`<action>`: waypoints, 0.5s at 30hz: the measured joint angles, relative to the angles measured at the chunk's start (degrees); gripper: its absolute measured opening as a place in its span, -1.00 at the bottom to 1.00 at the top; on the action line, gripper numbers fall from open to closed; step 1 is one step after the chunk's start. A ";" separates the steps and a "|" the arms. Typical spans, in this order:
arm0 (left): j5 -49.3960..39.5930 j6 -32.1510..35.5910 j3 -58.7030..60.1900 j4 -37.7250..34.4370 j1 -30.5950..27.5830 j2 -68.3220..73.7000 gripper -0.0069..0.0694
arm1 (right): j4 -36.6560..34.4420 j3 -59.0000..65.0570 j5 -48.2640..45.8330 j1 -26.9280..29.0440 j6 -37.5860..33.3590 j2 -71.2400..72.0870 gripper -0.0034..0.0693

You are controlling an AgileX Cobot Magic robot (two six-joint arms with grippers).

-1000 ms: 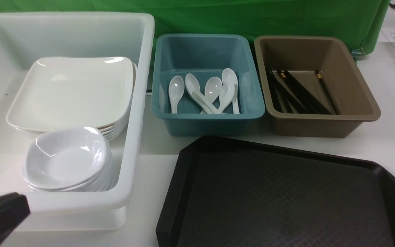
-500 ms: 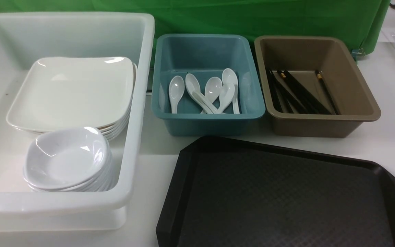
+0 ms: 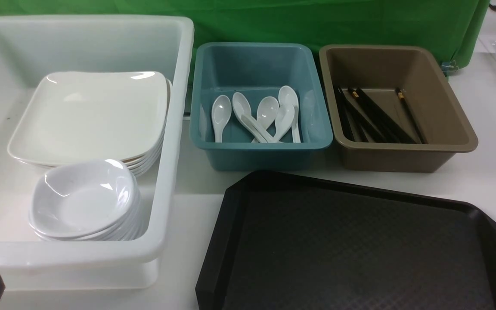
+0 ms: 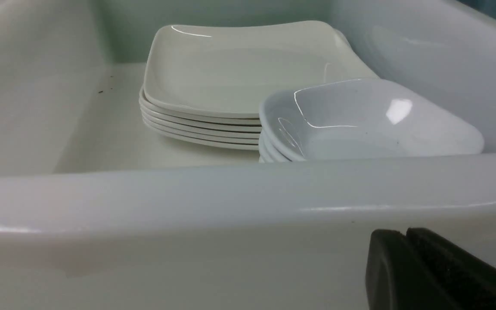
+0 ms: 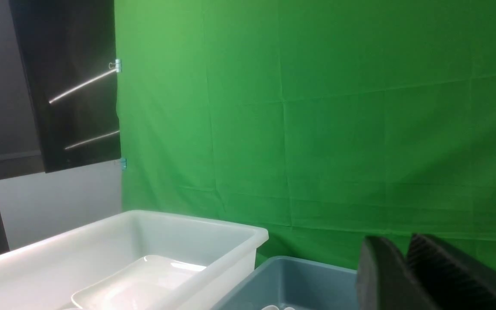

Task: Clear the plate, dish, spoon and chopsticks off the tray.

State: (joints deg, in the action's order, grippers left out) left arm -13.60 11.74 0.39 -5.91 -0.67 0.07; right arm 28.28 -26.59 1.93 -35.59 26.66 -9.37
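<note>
The big black plastic rectangular tray with cut corners, a raised rim and a finely textured floor lies flat on the surface, skewed a little, its floor bare. The large glossy white rounded-square shallow plate tops a stack of like plates in the white tub, with a stack of small glossy white bowl-like dishes just in front of it. Glossy white Chinese soup spoons lie jumbled in the teal tub. Long thin black chopsticks lie slanted in the brown tub.
</note>
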 joint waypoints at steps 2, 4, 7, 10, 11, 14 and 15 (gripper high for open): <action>0.00 0.00 0.00 0.00 0.06 0.00 -0.78 | 0.00 0.00 0.04 0.00 0.07 0.00 -0.52; 0.00 -0.15 0.00 0.00 0.06 0.00 -0.78 | 0.00 0.00 0.04 0.00 0.07 0.00 -0.51; 0.00 -0.25 0.00 0.00 0.06 0.00 -0.78 | 0.00 0.00 0.04 0.00 0.07 0.00 -0.51; 0.00 -0.19 0.00 0.00 0.06 0.00 -0.77 | 0.00 0.00 0.04 0.00 0.07 0.00 -0.50; 0.00 -0.19 0.00 0.00 0.06 0.00 -0.77 | 0.00 0.00 0.04 0.00 0.07 0.00 -0.49; 0.00 -0.19 0.00 0.00 0.06 0.00 -0.77 | 0.00 0.00 0.04 0.00 0.07 0.00 -0.47; 0.00 -0.19 0.00 0.00 0.06 0.00 -0.77 | 0.00 0.00 0.04 0.00 0.07 0.00 -0.47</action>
State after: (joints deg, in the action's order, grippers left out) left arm -13.60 11.54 0.39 -5.91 -0.61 0.07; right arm 28.28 -26.59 1.97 -35.59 26.73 -9.37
